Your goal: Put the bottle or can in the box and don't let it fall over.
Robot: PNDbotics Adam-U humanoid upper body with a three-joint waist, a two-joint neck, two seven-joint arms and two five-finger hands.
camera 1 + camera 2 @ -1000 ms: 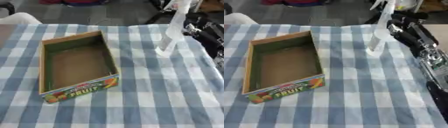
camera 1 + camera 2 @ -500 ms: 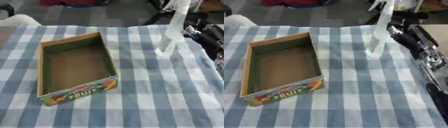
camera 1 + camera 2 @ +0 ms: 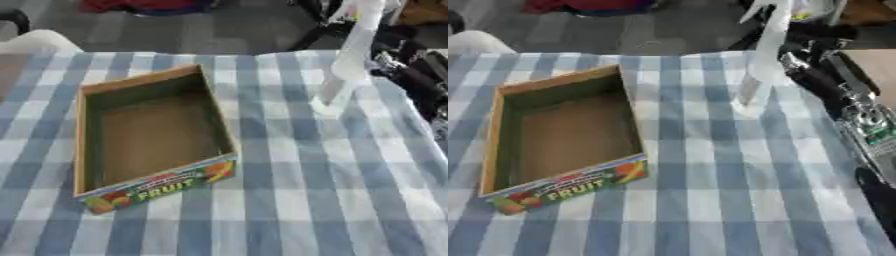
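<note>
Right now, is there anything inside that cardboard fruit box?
No. The fruit box holds nothing; its brown floor shows bare. The clear bottle stands outside it on the checked tablecloth. The near wall hides a thin strip of floor.

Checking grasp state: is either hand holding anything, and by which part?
Cannot tell. The right hand sits against the bottle around mid-height, but contact is unclear. Box is empty.

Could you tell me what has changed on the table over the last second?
Nothing has visibly moved or been grasped. The clear bottle stands upright on the checked cloth as before, with the right robot hand close beside it. The fruit box stays empty. Only the camera view shifted slightly.
</note>
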